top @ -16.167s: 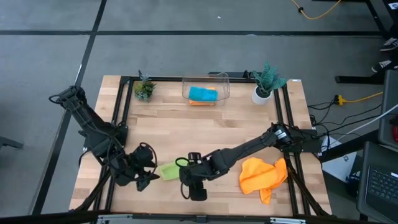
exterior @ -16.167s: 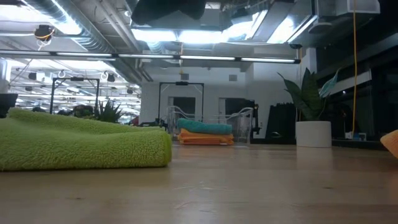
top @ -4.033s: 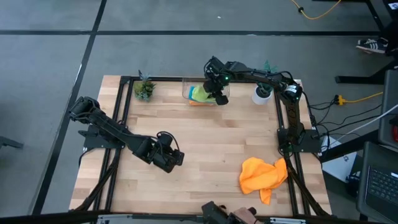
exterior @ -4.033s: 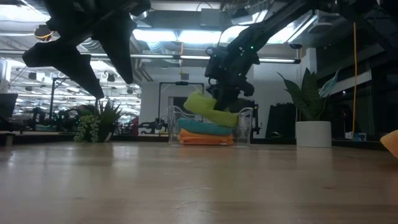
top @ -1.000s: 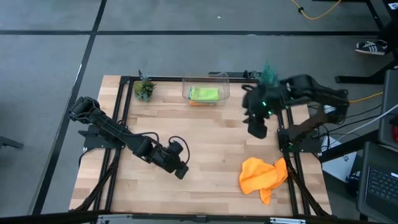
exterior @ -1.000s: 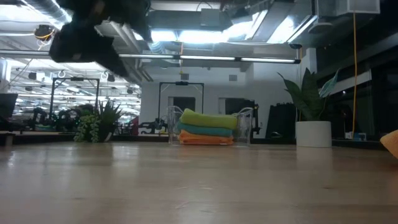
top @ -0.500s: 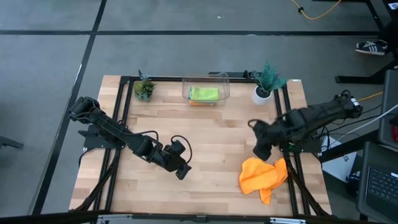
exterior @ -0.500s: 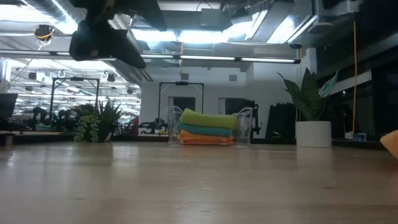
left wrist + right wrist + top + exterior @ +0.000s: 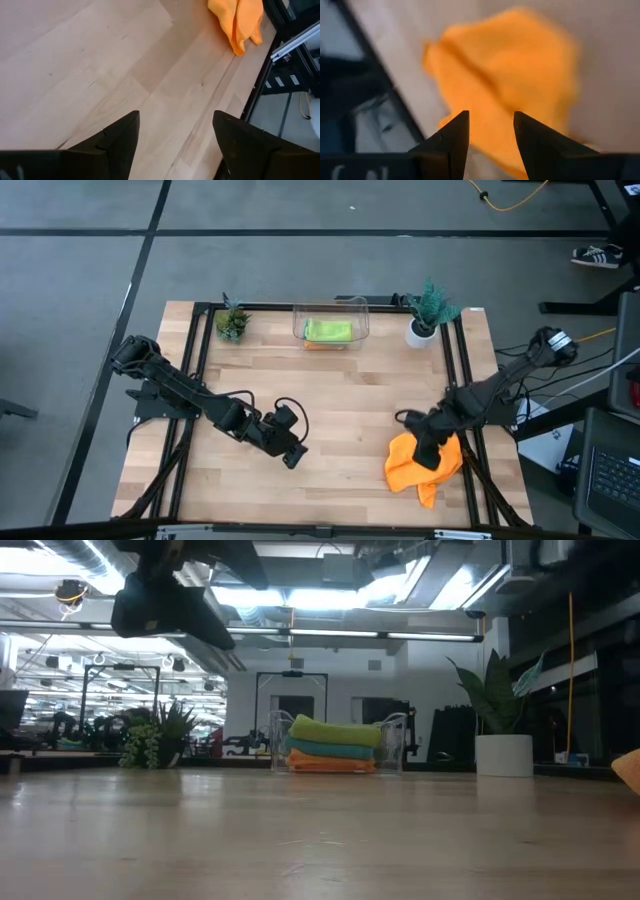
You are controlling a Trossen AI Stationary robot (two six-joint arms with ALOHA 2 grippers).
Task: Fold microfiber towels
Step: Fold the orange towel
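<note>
A crumpled orange microfiber towel (image 9: 405,468) lies on the table near the right front corner, also seen in the left wrist view (image 9: 239,20) and blurred in the right wrist view (image 9: 505,75). My right gripper (image 9: 428,455) hovers just over it, pointing steeply down, its fingers (image 9: 490,137) open and apart from the cloth. Folded towels are stacked in the clear bin (image 9: 297,320) at the far edge: lime green (image 9: 335,730) on teal (image 9: 330,748) on orange (image 9: 330,766). My left gripper (image 9: 292,457) stands open (image 9: 175,142) above bare wood at the middle front.
Two small potted plants stand at the far edge, one left of the bin (image 9: 232,323) and one right of it (image 9: 428,310). A black frame rail (image 9: 470,460) runs along the table's right side, close to the orange towel. Bare wood (image 9: 350,410) lies between the two arms.
My right gripper has swung from beside the far right plant toward the near edge and come down over the crumpled orange towel, turning as it went. The lime green towel has moved from the table into the bin.
</note>
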